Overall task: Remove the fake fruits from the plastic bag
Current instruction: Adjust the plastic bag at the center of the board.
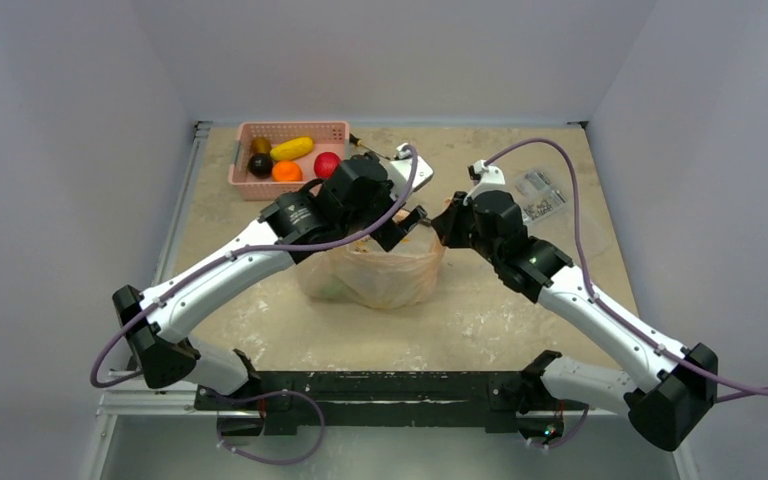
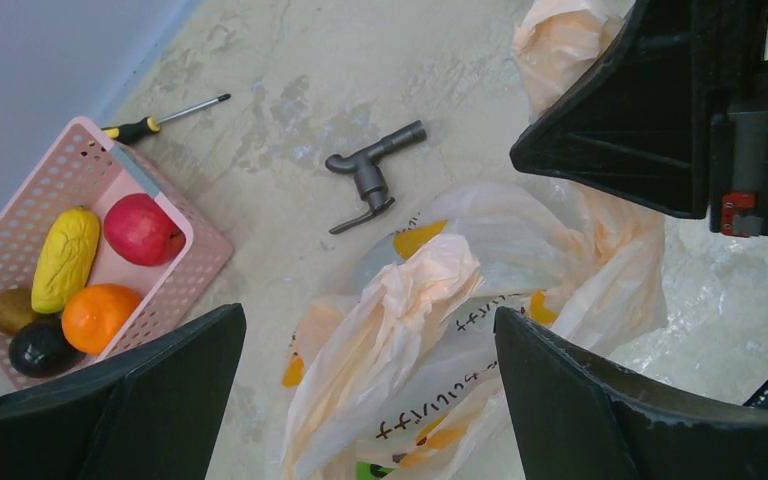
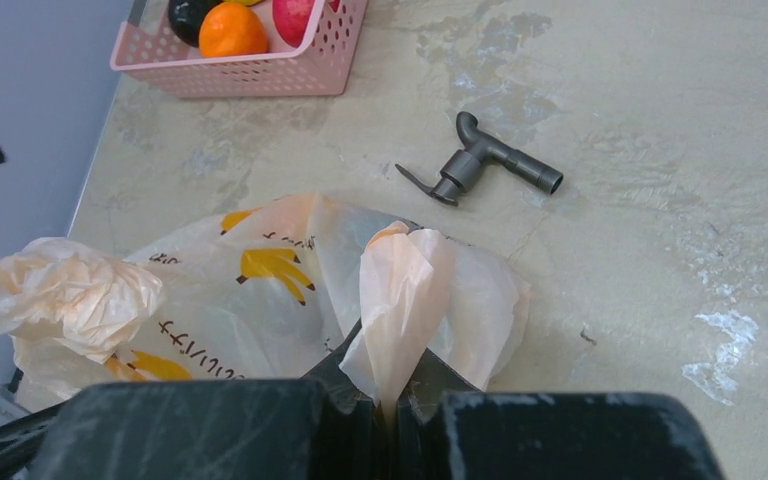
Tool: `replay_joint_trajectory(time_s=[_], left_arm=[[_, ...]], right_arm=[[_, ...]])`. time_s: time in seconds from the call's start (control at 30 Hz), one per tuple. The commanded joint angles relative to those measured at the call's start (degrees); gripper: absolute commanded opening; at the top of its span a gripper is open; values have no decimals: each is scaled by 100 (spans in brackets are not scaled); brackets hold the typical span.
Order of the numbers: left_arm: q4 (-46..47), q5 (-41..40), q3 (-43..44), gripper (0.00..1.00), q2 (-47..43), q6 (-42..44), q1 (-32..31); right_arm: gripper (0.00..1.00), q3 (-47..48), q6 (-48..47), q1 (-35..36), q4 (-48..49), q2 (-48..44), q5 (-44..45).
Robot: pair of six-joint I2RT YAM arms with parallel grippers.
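Observation:
The pale peach plastic bag (image 1: 375, 275) sits crumpled in the middle of the table, with banana prints on it (image 3: 260, 270). My right gripper (image 3: 392, 395) is shut on one twisted handle (image 3: 400, 290) at the bag's right side and holds it up. My left gripper (image 2: 365, 330) is open, its jaws wide apart on either side of the other handle (image 2: 410, 310) without touching it. In the top view the two grippers, left (image 1: 398, 226) and right (image 1: 443, 222), meet just above the bag. The fake fruits are in the pink basket; only a green patch (image 2: 375, 470) shows through the bag.
A pink basket (image 1: 250, 135) at the back left holds a yellow fruit (image 2: 65, 255), a red apple (image 2: 140, 228), an orange ball (image 2: 98, 315) and dark fruits. A grey tap (image 2: 372, 175) and a screwdriver (image 2: 165, 115) lie behind the bag. A clear packet (image 1: 540, 195) lies at the right.

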Motion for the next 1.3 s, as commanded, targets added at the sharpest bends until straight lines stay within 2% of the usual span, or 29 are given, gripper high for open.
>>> replay_joint_trajectory(time_s=[0.0,0.1,0.17,0.23,0.3,0.33,0.47,0.6,0.77,0.83,0.9,1.03,1.17,1.27], left_arm=[[-512,-589,317,95,352,166,-180],[-305,-732,277,93,449,117,-240],[-184,-1160,337,83,572,7,-242],[-205,-1928,562,50,710,-281,-246],[-293,-2828,834,6,742,-745,-233],[-315,-3164,893,0,706,-949,-218],[-364,-3200,1216,0,330,-1686,118],[-591,-2319,1530,0,-112,-2594,826],[-923,-1746,1975,0,-434,-3106,1642],[-1194,-1548,2194,0,-504,-3211,1895],[-1365,-1493,2215,0,-636,-3215,2020],[-1587,-1279,1832,0,-1124,-3382,2095],[-1588,-730,974,0,-1836,-4003,2096],[-1217,-192,130,0,-2382,-4585,2095]], right_arm=[[0,-52,-133,-9,305,-259,-166],[0,-168,-131,-15,406,-362,-274],[0,-165,-128,-10,411,-376,-268],[0,-145,-123,-11,413,-374,-301],[0,-113,-35,-11,404,-381,-339],[0,-78,27,-17,389,-394,-322],[0,445,182,-27,231,-398,-46],[0,1215,181,-99,169,-234,332],[0,2248,-128,-252,271,251,651],[0,2670,-485,-396,381,538,485],[0,3521,-682,-539,17,1125,251],[0,4753,-934,-553,-314,2223,-660],[0,5130,-987,-543,201,2936,-1313],[0,5591,-921,-529,262,3474,-1677]])
